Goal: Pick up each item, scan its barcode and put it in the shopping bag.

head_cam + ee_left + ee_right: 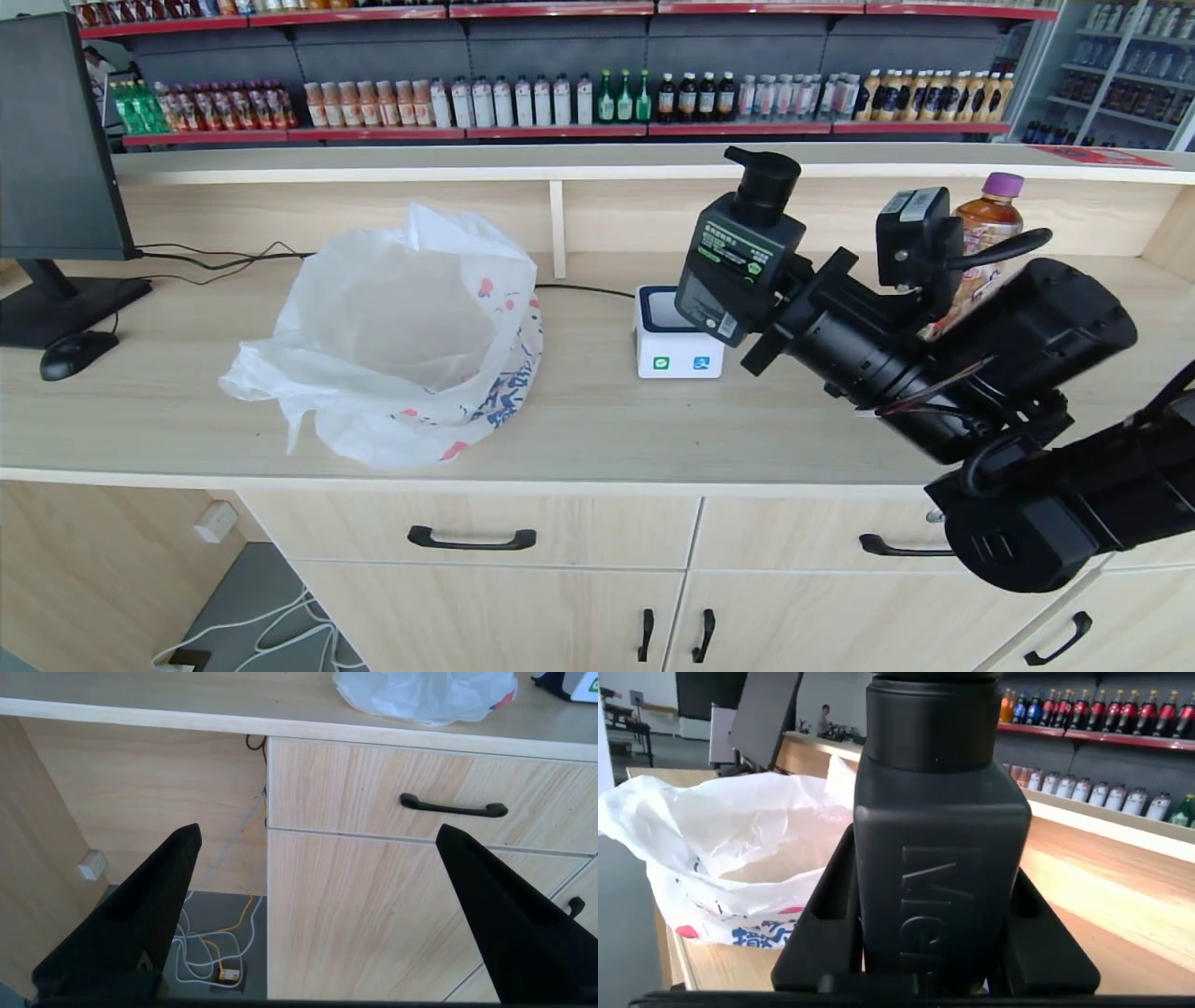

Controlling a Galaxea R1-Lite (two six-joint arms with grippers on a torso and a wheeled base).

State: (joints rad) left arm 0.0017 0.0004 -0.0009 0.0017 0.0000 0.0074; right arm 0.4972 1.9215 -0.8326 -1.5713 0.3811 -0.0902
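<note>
My right gripper [780, 289] is shut on a dark square pump bottle [742, 257], holding it in the air just above the white barcode scanner [679, 347] on the counter. From the right wrist, the bottle [938, 849] stands between the two fingers [827, 924], with the shopping bag [729, 849] behind it. The white plastic shopping bag [401, 336] sits open on the counter, left of the scanner. A tea bottle with a purple cap [990, 229] stands behind my right arm. My left gripper [313, 915] hangs open just above counter height, facing the cabinet fronts.
A monitor [56, 140] and a mouse [75, 353] occupy the counter's left end. A raised ledge [560, 173] runs along the back of the counter [607, 420]. Drawers with black handles [453, 807] lie under the counter. Shelves of drinks [560, 98] fill the background.
</note>
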